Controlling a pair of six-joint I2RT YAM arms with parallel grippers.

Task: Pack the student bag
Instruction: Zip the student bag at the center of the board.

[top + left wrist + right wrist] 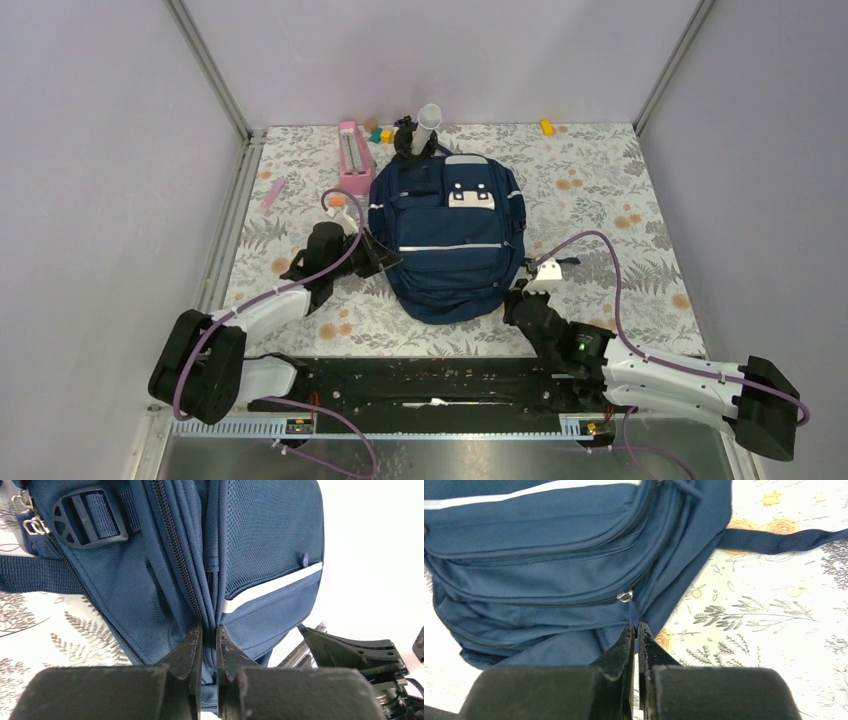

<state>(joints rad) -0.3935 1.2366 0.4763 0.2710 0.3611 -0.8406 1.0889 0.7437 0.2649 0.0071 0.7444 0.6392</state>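
Right jaws are clamping tight on the zipper pull [632,612] at the bag's [450,240] near end, likely to draw it open, while left jaws are pinching its side fabric as a brace, the bag lying flat mid-surface [620,200], a pink box [352,155] waiting beyond.

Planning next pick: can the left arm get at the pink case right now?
Probably not yet: the left pincer is shut on the student bag, pinching its side. Once it lets go, the way to the pink case looks mostly free.
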